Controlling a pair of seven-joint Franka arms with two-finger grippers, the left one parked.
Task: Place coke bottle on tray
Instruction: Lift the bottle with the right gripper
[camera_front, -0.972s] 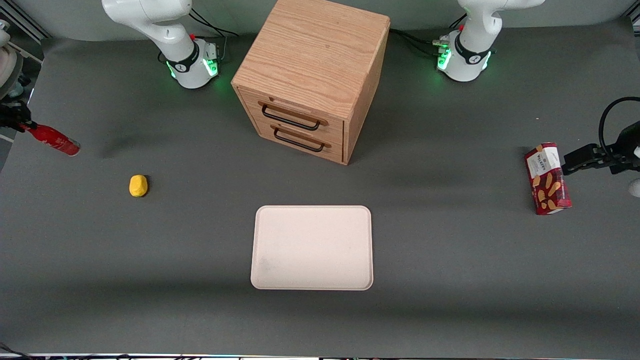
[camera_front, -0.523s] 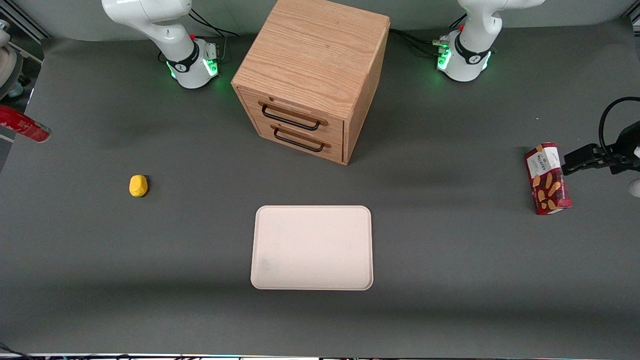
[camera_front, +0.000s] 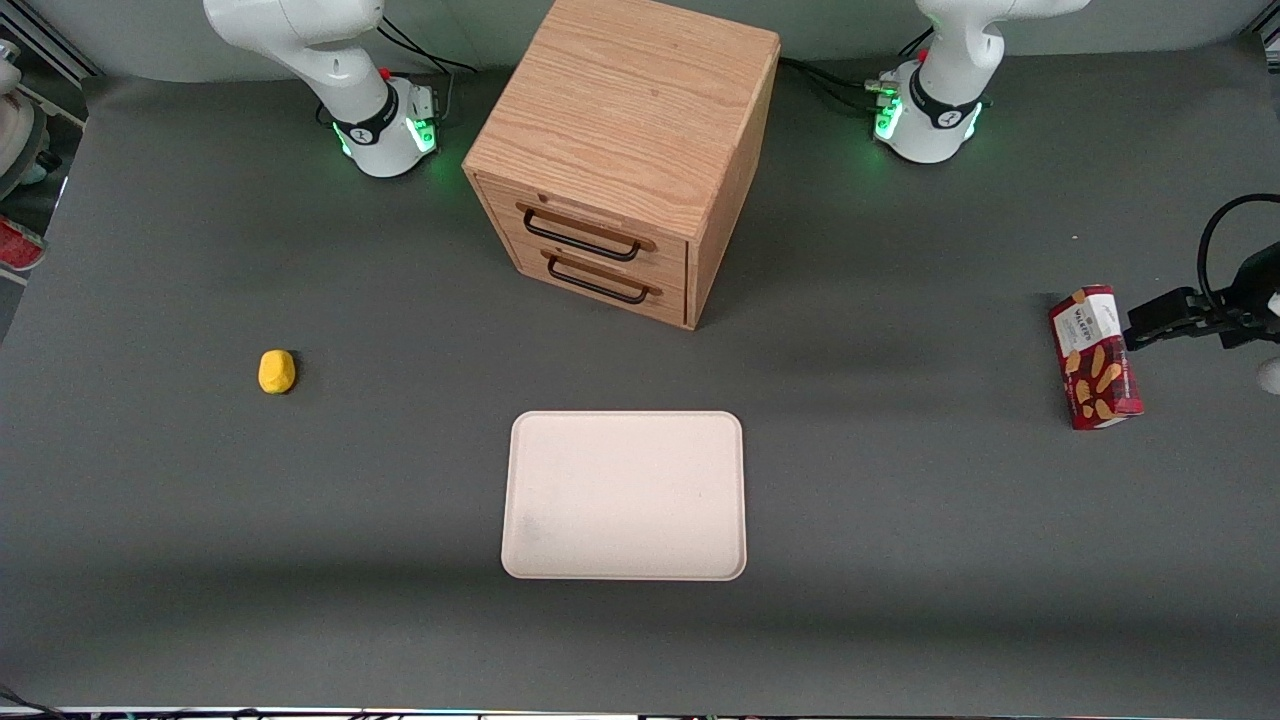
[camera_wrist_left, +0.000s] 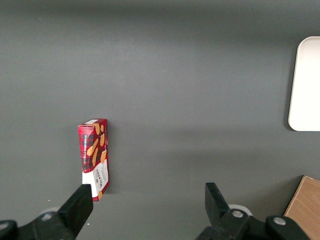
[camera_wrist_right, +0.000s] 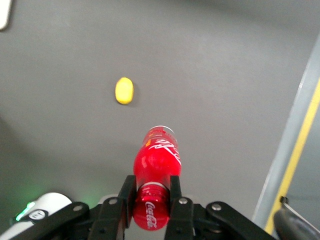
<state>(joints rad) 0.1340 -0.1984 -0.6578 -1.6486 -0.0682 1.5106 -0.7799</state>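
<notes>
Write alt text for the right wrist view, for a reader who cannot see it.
The gripper is shut on the neck end of a red coke bottle, holding it in the air above a dark grey table. A small yellow object lies on the table below, apart from the bottle.

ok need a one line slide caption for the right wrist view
Gripper shut on the coke bottle, lifted above the grey table, with a yellow object lying below.

One coke bottle (camera_wrist_right: 156, 170) held in one gripper (camera_wrist_right: 151, 199), one tray (camera_front: 625, 495), one yellow lump (camera_front: 276, 371), one red snack box (camera_front: 1095, 357), one wooden cabinet (camera_front: 625, 150) with two drawers.
</notes>
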